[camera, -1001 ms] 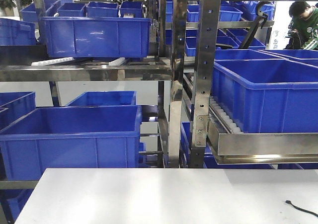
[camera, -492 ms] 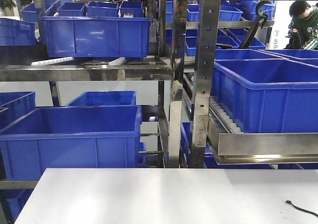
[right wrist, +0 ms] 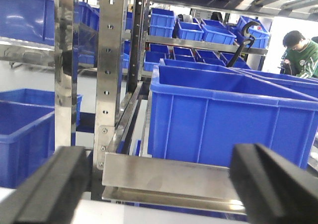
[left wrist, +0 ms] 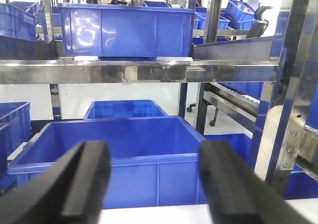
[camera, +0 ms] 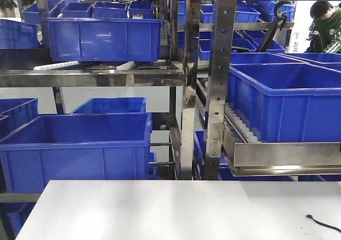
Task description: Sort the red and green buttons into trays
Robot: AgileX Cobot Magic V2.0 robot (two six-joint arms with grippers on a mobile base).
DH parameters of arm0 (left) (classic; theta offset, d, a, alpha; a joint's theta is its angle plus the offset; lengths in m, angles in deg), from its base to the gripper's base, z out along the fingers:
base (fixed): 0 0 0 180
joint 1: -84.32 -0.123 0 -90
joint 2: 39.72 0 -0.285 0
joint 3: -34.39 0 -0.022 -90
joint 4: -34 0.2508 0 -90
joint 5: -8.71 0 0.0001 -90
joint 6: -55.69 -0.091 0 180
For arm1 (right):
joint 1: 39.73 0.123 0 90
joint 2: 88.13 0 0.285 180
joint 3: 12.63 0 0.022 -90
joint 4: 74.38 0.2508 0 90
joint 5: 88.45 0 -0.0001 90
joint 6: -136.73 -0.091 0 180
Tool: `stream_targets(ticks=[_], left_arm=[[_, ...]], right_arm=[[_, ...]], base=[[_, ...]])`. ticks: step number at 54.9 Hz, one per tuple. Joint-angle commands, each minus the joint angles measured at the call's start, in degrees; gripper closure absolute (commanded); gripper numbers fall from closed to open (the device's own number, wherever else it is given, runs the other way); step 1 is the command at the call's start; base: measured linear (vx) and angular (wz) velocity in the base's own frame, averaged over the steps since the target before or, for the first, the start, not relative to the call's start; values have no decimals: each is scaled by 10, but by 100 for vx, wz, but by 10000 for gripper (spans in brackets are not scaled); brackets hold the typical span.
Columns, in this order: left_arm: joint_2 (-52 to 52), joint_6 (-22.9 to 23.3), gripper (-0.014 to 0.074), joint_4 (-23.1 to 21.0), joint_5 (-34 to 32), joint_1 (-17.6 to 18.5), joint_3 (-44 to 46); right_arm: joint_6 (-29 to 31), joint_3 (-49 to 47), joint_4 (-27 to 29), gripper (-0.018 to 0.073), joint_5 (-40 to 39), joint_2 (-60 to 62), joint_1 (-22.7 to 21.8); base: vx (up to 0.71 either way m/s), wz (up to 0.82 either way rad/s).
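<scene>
Now left tool (left wrist: 154,184), right tool (right wrist: 159,184) gape before blue crates (left wrist: 149,174).

Look at the blue crates (camera: 101,38): moulded plastic with a soft sheen, light streaking off their smooth walls. The rack uprights (camera: 219,80) are polished metal, mirror-bright and picking up blue reflections, and the shelf rail (left wrist: 139,72) gleams the same way. Down front, the white table top (camera: 160,213) looks smooth and near matt, with only a faint glare. The left gripper (left wrist: 154,184) and right gripper (right wrist: 159,189) show dull matt black, no shine at all.
</scene>
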Motion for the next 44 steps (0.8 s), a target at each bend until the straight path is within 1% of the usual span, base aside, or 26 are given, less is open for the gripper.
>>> stream_targets(ticks=[1,4,9,14,19,24,28,32,33,37,44], left_arm=[[5,0,11,-2,-52,0,24],[5,0,12,-2,-52,0,24],[5,0,17,-2,-52,0,24],[5,0,19,-2,-52,0,24],[5,0,19,-2,-52,0,24],[5,0,19,-2,-52,0,24],[5,0,19,-2,-52,0,24],[5,1,19,-2,-52,0,24],[5,1,19,-2,-52,0,24],[5,1,19,-2,-52,0,24],[5,1,19,-2,-52,0,24]], right_arm=[[-12,-21,5,-169,-57,3,-4],[-18,-20,6,-168,-63,1,-4],[-13,3,-15,-151,-102,-25,-4],[-21,80,-21,-118,-195,-60,-4],[-59,173,-26,-83,-286,-99,-4],[-89,275,-61,-38,-393,-158,-4],[-89,322,-87,-12,-463,-216,-4],[-88,344,-94,2,-527,-293,-4],[-88,346,-94,3,-552,-314,-4],[-88,345,-94,3,-610,-385,-4],[-71,345,-94,3,-775,-503,-4]], base=[[0,0],[0,0],[0,0],[0,0],[0,0],[0,0],[0,0],[0,0],[0,0],[0,0],[0,0]])
